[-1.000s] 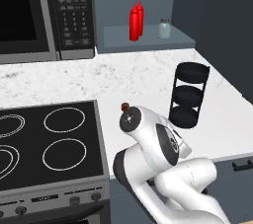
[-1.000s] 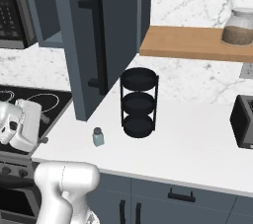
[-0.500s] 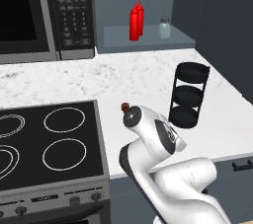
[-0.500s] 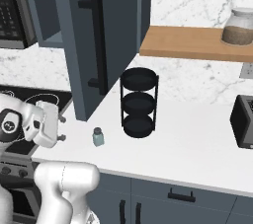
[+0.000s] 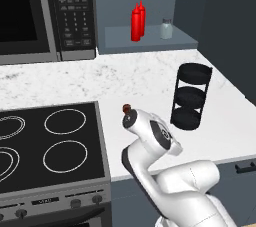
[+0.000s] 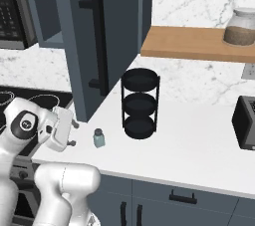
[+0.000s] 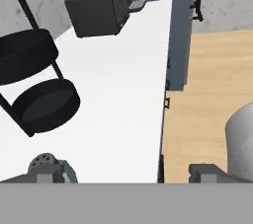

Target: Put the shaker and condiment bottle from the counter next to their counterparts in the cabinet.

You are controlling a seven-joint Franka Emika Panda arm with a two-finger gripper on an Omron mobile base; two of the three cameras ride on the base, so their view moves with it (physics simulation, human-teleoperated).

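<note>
The gripper (image 6: 71, 133) stood wide open and empty, just beside the shaker (image 6: 99, 138), which sat on the counter (image 6: 199, 145) near the black three-tier rack (image 6: 140, 103) (front side). A careless approach could have tipped the shaker or shoved it against that rack.

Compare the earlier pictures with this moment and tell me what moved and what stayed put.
The gripper swung rightward over the counter edge toward the shaker, jaws open, holding nothing. The shaker stayed where it stood beside the black tiered rack. The red bottles and the other shaker in the cabinet did not move either.
</note>
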